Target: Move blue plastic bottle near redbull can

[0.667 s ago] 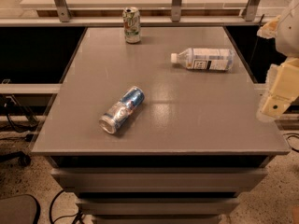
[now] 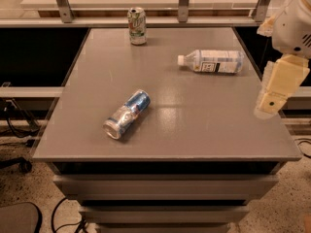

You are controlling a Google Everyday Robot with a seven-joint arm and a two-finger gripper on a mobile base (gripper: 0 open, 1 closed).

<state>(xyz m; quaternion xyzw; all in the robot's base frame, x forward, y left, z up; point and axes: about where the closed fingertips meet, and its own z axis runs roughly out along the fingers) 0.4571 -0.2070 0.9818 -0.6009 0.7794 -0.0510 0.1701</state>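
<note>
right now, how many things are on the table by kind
cans: 2, the redbull can lying down and the green-and-white can upright
bottles: 1, the blue plastic bottle on its side
total: 3
the gripper hangs at the right edge of the table, touching none

Far right now, white rounded arm housing (image 2: 290,24), dark vent slits (image 2: 306,41) on its side, cream blocky gripper (image 2: 269,105) just beneath, paler rounded tip
</note>
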